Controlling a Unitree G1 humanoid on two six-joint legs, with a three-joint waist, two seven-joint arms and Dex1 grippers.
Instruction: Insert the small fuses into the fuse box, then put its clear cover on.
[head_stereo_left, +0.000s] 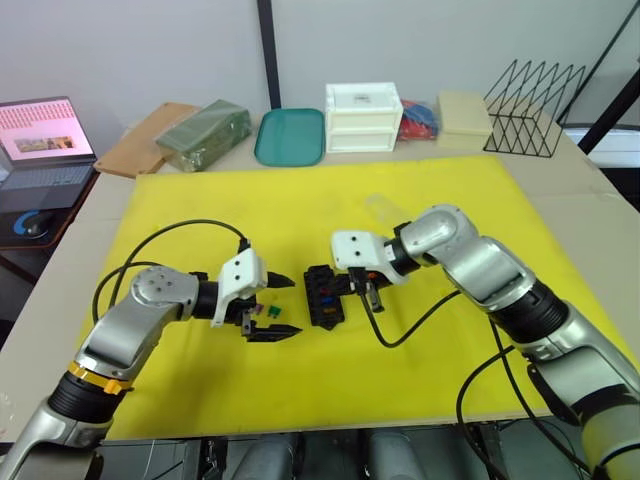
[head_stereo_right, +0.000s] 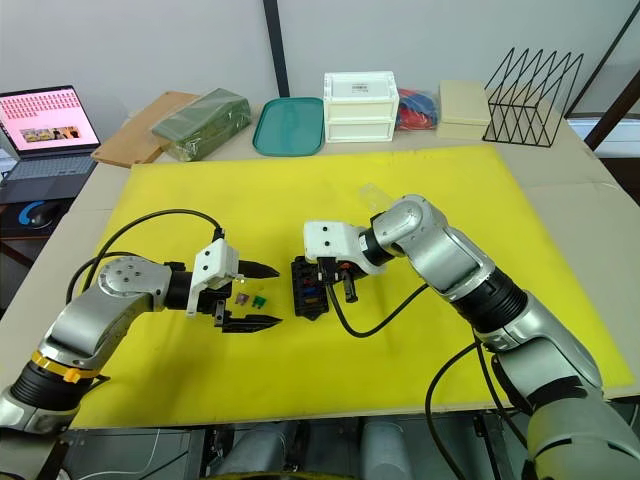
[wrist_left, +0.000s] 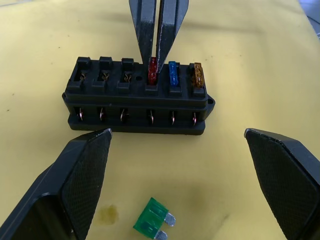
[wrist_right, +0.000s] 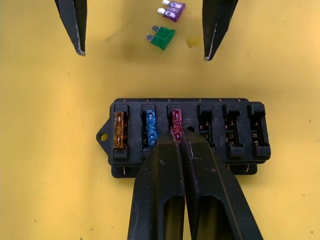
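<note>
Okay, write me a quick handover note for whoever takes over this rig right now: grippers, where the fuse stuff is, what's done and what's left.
Right gripper: shut on the red fuse, pressing it into the fuse box's third slot.
Left gripper: open, empty, hovering over the green fuse.
Done: tan fuse and blue fuse seated.
Loose on the yellow mat: green fuse and purple fuse, beside the box.
Left: finish red, insert the loose fuses, fill three empty slots, then fit the clear cover, lying on the mat behind the right arm.
</note>
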